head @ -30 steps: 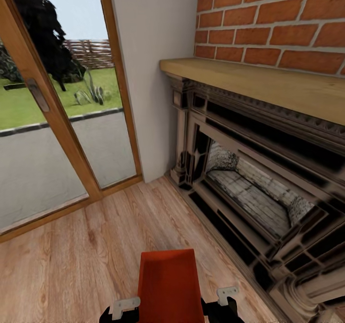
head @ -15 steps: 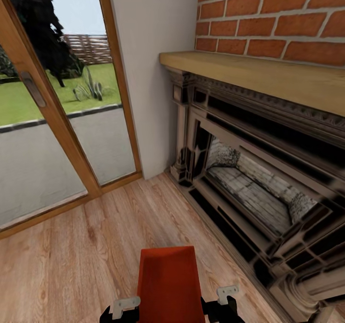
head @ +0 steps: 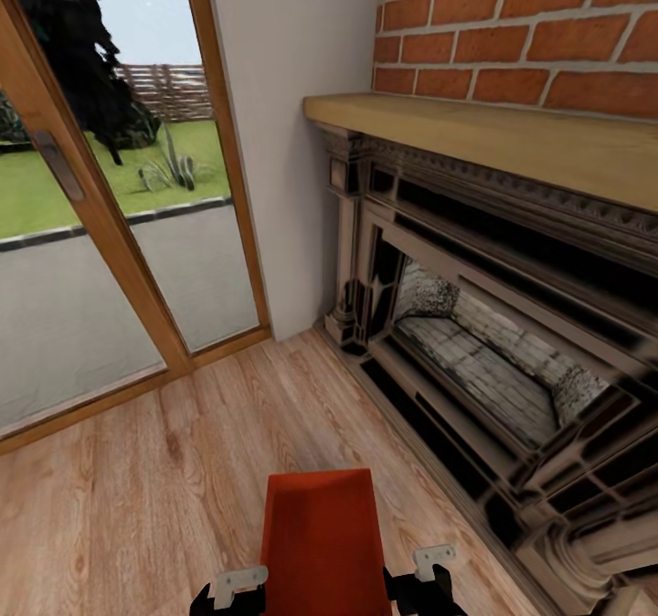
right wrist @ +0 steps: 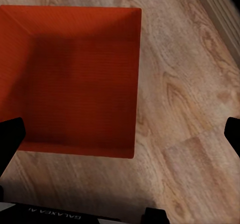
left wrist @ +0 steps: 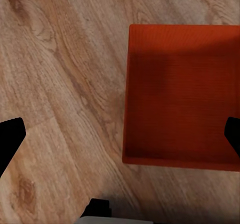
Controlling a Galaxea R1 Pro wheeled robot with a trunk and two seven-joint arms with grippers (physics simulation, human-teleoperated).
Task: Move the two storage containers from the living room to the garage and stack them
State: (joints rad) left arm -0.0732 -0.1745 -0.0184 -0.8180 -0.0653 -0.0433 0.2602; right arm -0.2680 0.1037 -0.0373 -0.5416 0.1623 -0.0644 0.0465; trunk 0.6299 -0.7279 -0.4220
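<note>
One orange-red storage container [head: 320,543] sits low in the head view, between my two arms, over the light wood-plank flooring [head: 137,506] of the living room. In the left wrist view my left gripper [left wrist: 121,136] is open wide, with one fingertip [left wrist: 10,139] over the planks and the other over the container [left wrist: 180,94], so it straddles a side wall. My right gripper [right wrist: 120,136] is open just as wide across the opposite wall of the container [right wrist: 70,79]. I cannot tell whether the container rests on the planks.
A brick-sided fireplace [head: 475,360] with a wooden mantel [head: 512,141] runs along the right. Wood-framed glass doors [head: 100,232] stand at the left, with a white wall strip [head: 292,141] between them and the fireplace. Bare planks lie ahead.
The whole head view has shifted a little, so the mantel and bricks sit higher in the picture. The container and both arms keep the same place in the view.
</note>
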